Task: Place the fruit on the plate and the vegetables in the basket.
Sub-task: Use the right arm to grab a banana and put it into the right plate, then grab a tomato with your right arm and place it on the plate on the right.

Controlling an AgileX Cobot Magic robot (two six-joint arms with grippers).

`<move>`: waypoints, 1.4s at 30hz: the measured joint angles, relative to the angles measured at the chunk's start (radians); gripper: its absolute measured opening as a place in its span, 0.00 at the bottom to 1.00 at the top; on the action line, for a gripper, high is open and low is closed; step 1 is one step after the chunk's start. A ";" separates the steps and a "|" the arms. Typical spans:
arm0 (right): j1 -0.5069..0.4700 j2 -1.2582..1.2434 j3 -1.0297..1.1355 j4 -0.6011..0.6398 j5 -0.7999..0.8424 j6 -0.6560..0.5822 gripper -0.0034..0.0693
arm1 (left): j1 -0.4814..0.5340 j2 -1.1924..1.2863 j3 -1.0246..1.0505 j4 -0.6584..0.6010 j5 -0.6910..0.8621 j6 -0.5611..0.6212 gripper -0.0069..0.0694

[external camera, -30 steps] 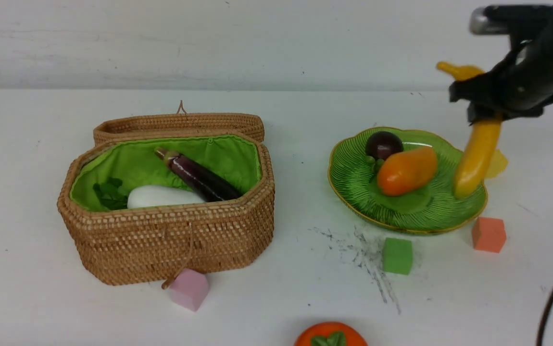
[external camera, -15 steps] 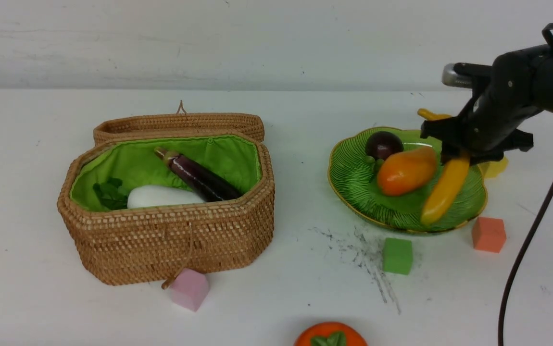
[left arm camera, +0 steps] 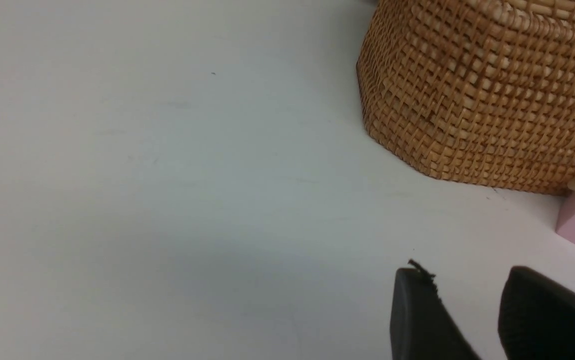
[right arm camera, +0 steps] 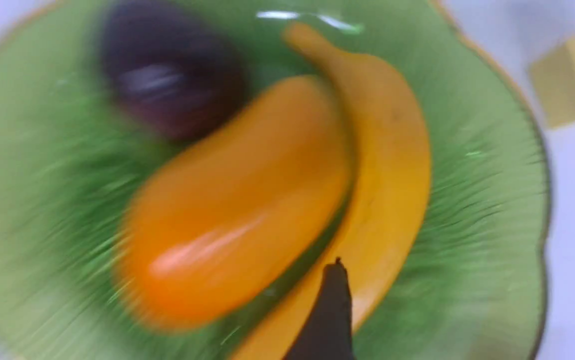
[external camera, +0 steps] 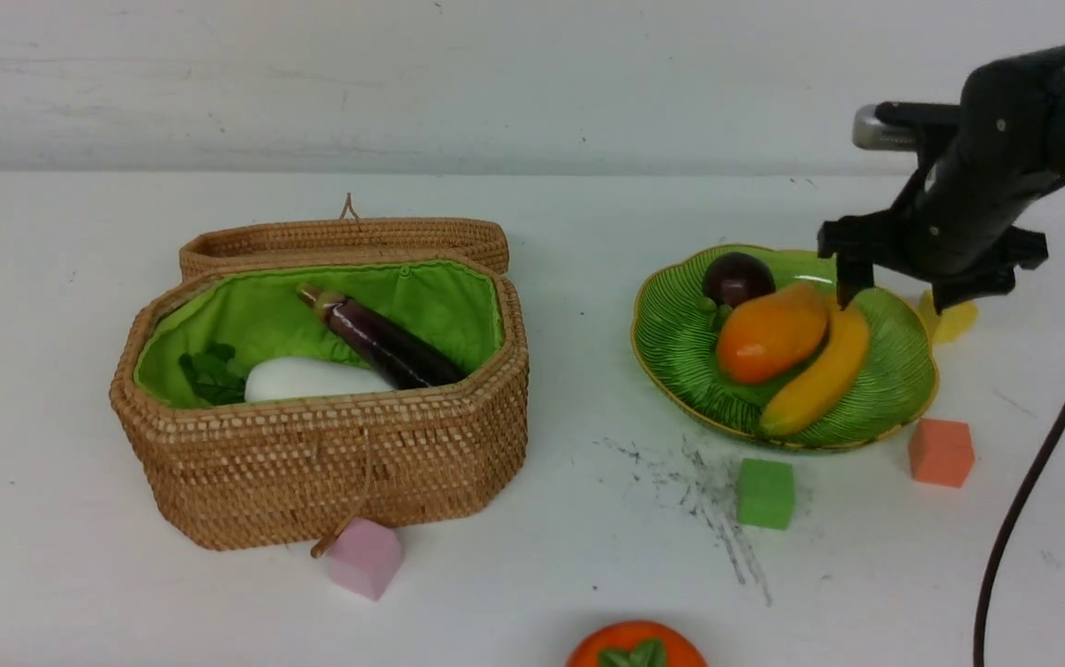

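1. One fruit, the persimmon (external camera: 636,648), sits closest to me at the near edge of the table (external camera: 532,574). It is not on the plate yet, so I think it goes next.
2. My left gripper (left arm camera: 472,320) hangs low over the table by the basket's near corner. Its fingers are a little apart and hold nothing. It waits there, out of the way.
3. A pink cube (external camera: 364,558) touches the basket's front. A green cube (external camera: 765,493) and an orange cube (external camera: 941,452) sit near the plate. They are not food, so they stay.
4. The basket (external camera: 329,463) stands open so things can drop in. The eggplant (external camera: 382,338) and the white radish (external camera: 310,379) lie inside. I see no carrot.
5. The plate (external camera: 681,343) holds the mango (external camera: 771,334), the mangosteen (external camera: 738,278) and the banana (external camera: 815,375). The banana leans on the mango.
6. My right gripper (external camera: 912,287) is just above the banana's far end, spread wide and empty.
7. A yellow cube (external camera: 954,317) peeks out behind the plate.
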 joint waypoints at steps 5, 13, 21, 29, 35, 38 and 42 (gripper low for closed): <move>0.139 -0.079 0.000 0.210 0.185 -0.031 0.85 | 0.000 0.000 0.000 0.000 0.000 0.000 0.40; 0.418 -0.085 0.143 0.298 0.280 -0.044 0.82 | 0.000 0.000 0.000 0.000 0.000 0.000 0.40; 0.584 -0.097 0.325 0.268 0.262 -0.004 0.87 | 0.000 0.000 0.000 0.000 0.000 0.000 0.40; 0.595 -0.116 0.362 0.249 0.216 0.020 0.88 | 0.000 0.000 0.000 0.000 0.000 0.000 0.40; 0.595 -0.123 0.362 0.236 0.196 0.026 0.88 | 0.000 0.000 0.000 0.000 0.000 0.000 0.40; 0.599 -0.133 0.360 0.206 0.199 0.043 0.88 | 0.000 0.000 0.000 0.000 0.000 0.000 0.40; 0.599 -0.162 0.322 0.158 0.210 0.072 0.88 | 0.000 0.000 0.000 0.000 0.000 0.000 0.40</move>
